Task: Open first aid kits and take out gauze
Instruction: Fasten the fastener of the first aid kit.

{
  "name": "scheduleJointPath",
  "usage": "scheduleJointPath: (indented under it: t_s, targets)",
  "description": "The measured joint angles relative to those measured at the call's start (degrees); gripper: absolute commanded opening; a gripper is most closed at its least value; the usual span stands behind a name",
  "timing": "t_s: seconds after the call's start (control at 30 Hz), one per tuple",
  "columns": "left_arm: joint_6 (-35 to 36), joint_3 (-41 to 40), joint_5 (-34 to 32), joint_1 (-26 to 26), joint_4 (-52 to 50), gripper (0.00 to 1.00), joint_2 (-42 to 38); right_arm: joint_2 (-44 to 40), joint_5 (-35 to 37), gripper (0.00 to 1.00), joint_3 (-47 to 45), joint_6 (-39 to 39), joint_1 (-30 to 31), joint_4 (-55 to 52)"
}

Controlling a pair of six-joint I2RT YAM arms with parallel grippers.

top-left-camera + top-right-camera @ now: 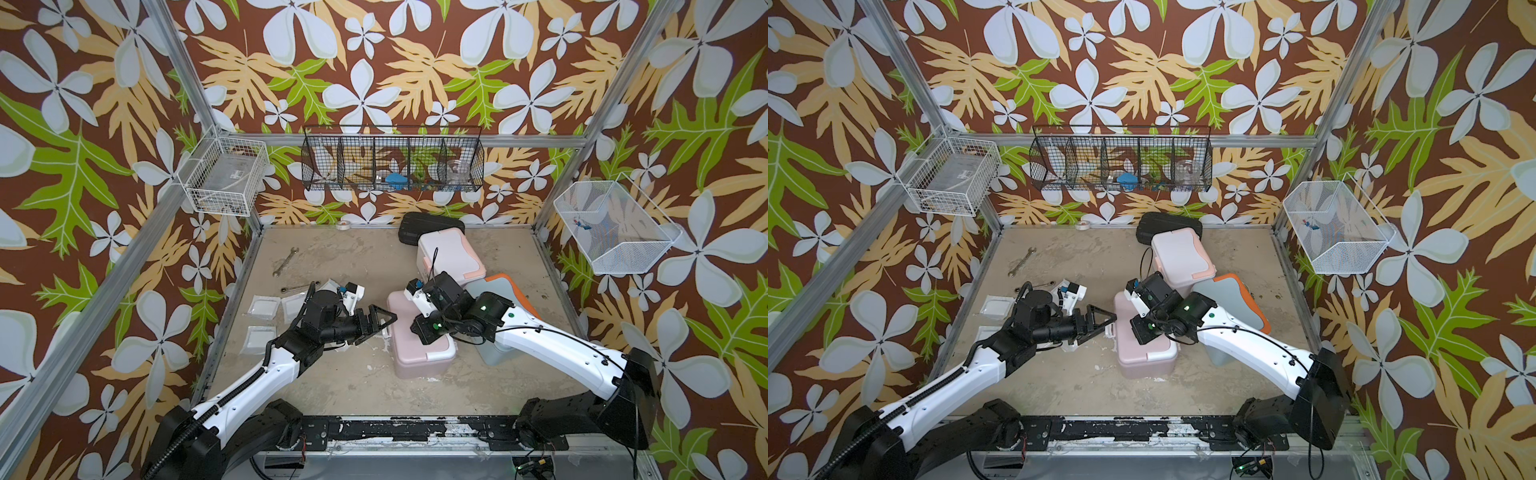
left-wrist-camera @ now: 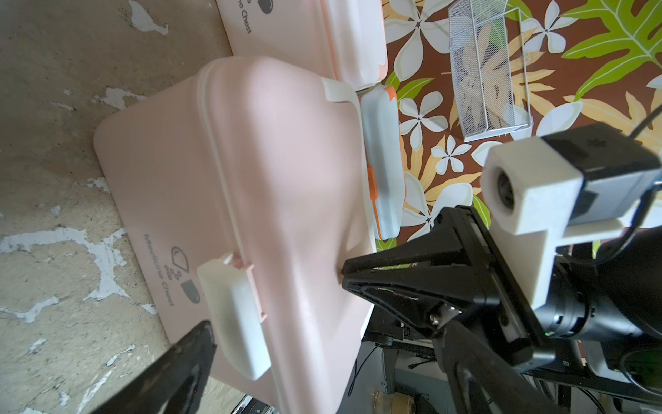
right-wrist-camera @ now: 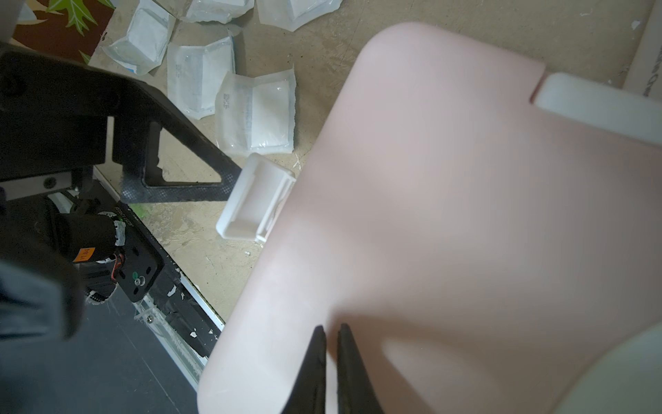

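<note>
Surface: you're over a worn beige tabletop (image 1: pixel 353 257), its coating scuffed off in pale patches.
Room: flower-and-leaf wallpaper on three sides with aluminium frame posts. There's a black wire basket (image 1: pixel 392 162) on the back wall, a white wire basket (image 1: pixel 226 174) on one side wall and a white mesh basket (image 1: pixel 615 226) opposite.
Loose bits: a wrench (image 1: pixel 286 262) and a second wrench (image 1: pixel 297 288) lie on the left arm's side. A tape roll (image 1: pixel 343 225) sits at the back edge, and a black ribbed case (image 1: pixel 415 226) lies behind the kits.
Pink kit (image 1: pixel 409 357): mid-table, lid down, "Medicine Chest" printed on its front. Its white latch (image 3: pixel 256 197) is swung outward, hollow side showing.
Other kits: the white-and-peach kit (image 1: pixel 451 253) is just behind, lid shut. The light blue kit (image 1: pixel 505 286) with orange trim is partly under your right arm.
Gauze packets (image 3: pixel 256 114): flat white pads in clear wrap, on the table beside the pink kit's latch side.
Left gripper (image 1: pixel 380 320): jaws spread wide, one finger right against the latch.
Right gripper (image 3: pixel 331 333): jaws pinched together on nothing, tips down on the pink lid.
</note>
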Motion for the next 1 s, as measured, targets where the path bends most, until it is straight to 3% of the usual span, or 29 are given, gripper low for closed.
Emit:
scheduleJointPath:
  t_s: [0.77, 0.93, 1.0]
  targets:
    - [-0.5, 2.1, -2.1, -3.8, 0.1, 0.99, 4.3, -0.5, 0.0, 0.12, -0.3, 0.2, 0.0, 0.3]
    - [-0.5, 2.1, -2.3, -3.9, 0.2, 0.99, 4.3, -1.4, 1.0, 0.18, 0.7, 0.5, 0.0, -1.6]
    - [-0.6, 2.1, -2.3, -3.9, 0.2, 0.99, 4.2, -2.5, 2.2, 0.25, 1.5, 1.4, -0.1, -2.0]
